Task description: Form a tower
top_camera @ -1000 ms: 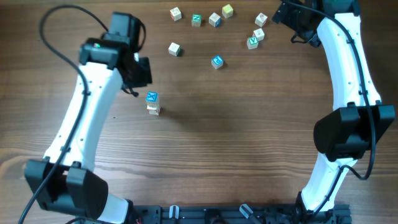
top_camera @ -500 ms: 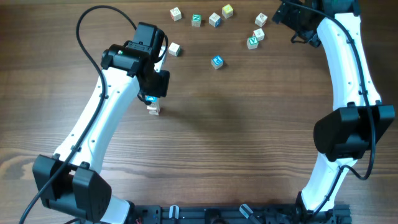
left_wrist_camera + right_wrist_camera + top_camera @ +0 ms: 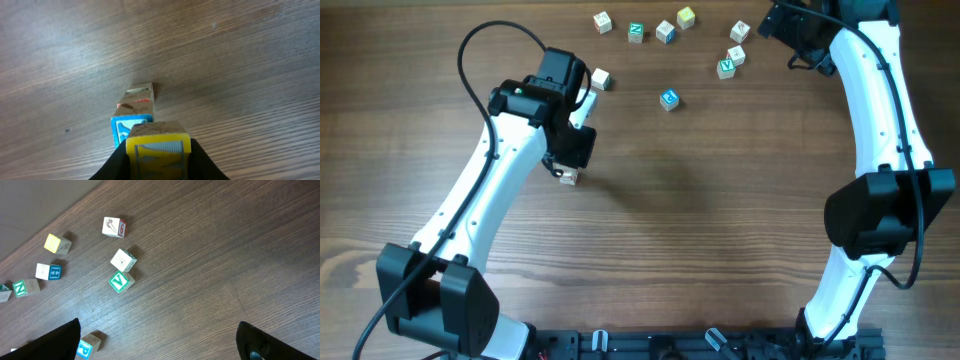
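The left gripper (image 3: 159,161) clamps a yellow cube (image 3: 157,149) over the tower (image 3: 136,107), perhaps touching it. The right gripper (image 3: 160,345) gapes wide.

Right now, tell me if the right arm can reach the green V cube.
Probably yes: the right gripper hangs open near the green V cube, nothing between. A white cube beside could crowd a finger.

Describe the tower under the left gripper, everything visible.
The tower is a slim stack of small wooden letter cubes standing upright on the wooden table: a blue-faced cube over pale cubes with red marks. The left gripper holds a yellow-faced cube right above it; contact cannot be told.
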Robot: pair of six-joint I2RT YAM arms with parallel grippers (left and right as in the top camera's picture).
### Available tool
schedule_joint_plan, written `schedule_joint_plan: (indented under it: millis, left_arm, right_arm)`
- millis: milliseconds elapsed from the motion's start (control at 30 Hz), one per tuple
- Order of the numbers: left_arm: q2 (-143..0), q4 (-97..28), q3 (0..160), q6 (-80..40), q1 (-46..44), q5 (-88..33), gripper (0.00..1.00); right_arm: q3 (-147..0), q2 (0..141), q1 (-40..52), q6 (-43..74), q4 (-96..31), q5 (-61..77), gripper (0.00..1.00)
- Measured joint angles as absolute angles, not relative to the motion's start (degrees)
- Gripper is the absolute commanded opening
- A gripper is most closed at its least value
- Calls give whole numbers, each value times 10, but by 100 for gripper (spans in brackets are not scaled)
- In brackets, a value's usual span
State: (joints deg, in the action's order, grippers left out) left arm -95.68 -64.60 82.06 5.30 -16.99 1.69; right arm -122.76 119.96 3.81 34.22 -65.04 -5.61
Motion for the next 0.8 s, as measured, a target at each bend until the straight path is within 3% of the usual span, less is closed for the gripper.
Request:
schedule_joint_plan:
  millis: [333,800]
  left_arm:
    - [-957,-642,821,91,-101,-24,26]
    - [-944,-660,820,105,-98,-62,25]
  right_arm:
    - [-1228,1200,38,342,-650,-56,100]
    - [-1228,1200,38,342,-651,-56,100]
